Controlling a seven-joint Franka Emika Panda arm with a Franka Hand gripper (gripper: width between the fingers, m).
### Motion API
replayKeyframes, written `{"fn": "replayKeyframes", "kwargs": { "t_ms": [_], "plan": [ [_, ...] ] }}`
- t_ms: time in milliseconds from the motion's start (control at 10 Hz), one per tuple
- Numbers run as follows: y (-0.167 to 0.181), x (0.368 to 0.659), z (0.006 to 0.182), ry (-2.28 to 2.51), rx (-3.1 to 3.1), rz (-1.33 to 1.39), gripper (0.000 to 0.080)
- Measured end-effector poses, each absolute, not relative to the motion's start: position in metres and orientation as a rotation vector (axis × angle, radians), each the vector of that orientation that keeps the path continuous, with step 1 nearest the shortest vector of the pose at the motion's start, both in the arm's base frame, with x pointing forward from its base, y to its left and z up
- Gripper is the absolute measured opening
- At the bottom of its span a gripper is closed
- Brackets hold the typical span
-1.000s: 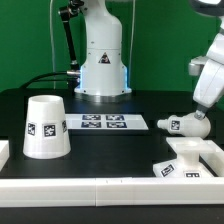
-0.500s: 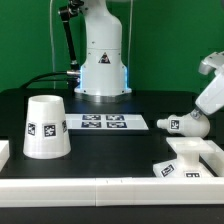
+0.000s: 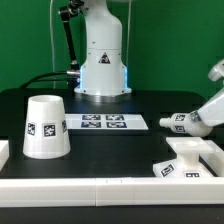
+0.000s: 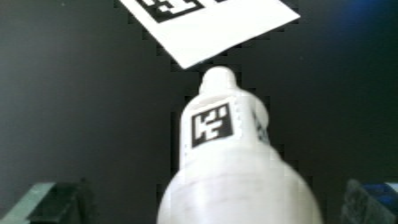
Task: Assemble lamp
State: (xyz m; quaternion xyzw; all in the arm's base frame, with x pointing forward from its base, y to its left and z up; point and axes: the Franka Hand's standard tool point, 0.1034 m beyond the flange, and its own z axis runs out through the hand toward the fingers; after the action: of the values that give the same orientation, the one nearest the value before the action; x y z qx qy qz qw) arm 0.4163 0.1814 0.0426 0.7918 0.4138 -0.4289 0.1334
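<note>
The white bulb point(image 3: 177, 123) lies on its side on the black table, at the exterior view's right. My gripper point(image 3: 203, 119) leans in from the right edge, at the bulb's thick end. In the wrist view the bulb point(image 4: 231, 150) runs away from the camera between my two dark fingers point(image 4: 54, 203). A gap shows on each side, so the gripper point(image 4: 210, 205) is open around it. The flat square base point(image 3: 190, 156) lies just in front of the bulb and is out of the wrist view point(image 4: 214, 25). The tapered shade point(image 3: 45, 125) stands at the left.
The marker board point(image 3: 103, 122) lies at the table's middle back. The robot's white pedestal point(image 3: 101, 55) stands behind it. A low white wall point(image 3: 100, 188) runs along the table's front edge, with a white block point(image 3: 3, 152) at the far left.
My gripper has swung from upright over the bulb's thick end to a steep lean from the right, now partly out of frame. The bulb has shifted only slightly.
</note>
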Motion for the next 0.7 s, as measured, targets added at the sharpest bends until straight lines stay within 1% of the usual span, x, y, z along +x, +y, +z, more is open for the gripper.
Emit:
{"fn": "replayKeyframes", "kwargs": {
  "t_ms": [400,700],
  "plan": [
    [0.18,0.403,0.022,1.219,2.298,-1.244,0.0699],
    [0.178,0.398,0.015,1.215,2.296,-1.252,0.0699]
  ]
}}
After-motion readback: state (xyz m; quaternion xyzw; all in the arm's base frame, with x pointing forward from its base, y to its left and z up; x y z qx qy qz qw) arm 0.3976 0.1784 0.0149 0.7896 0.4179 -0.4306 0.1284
